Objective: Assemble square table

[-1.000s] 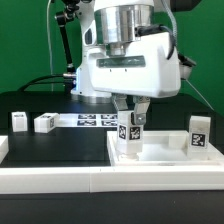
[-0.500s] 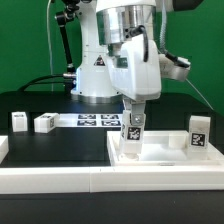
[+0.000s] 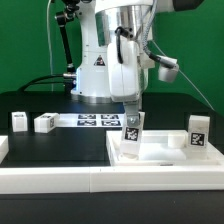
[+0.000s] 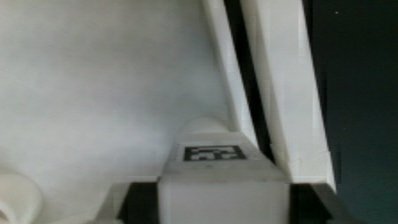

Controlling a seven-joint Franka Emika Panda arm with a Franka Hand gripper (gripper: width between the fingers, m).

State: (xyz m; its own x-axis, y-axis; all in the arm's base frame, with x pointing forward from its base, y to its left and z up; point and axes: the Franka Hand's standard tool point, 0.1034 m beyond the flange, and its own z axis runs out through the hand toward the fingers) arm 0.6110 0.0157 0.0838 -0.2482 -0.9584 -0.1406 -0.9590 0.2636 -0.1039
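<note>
The white square table top [image 3: 168, 158] lies on the black work surface, rim upward. One white tagged leg [image 3: 131, 133] stands upright on it near the left edge on the exterior view, and my gripper [image 3: 131, 117] is shut on the leg's upper part from above. In the wrist view the leg [image 4: 222, 172] fills the space between the two dark fingers [image 4: 143, 202], its tag toward the top's pale floor [image 4: 107, 90] and raised rim [image 4: 249, 70]. A second leg [image 3: 199, 133] stands upright at the top's corner on the exterior view's right.
Two more tagged legs [image 3: 19, 121] [image 3: 44, 123] lie on the black surface at the exterior view's left. The marker board [image 3: 95, 120] lies flat behind them. A long white rail [image 3: 90, 186] edges the front. The arm's base [image 3: 95, 75] stands behind.
The hand has turned about its vertical axis while staying over the same spot, and the held leg has turned with it on the table top. The jaws have kept their grip.
</note>
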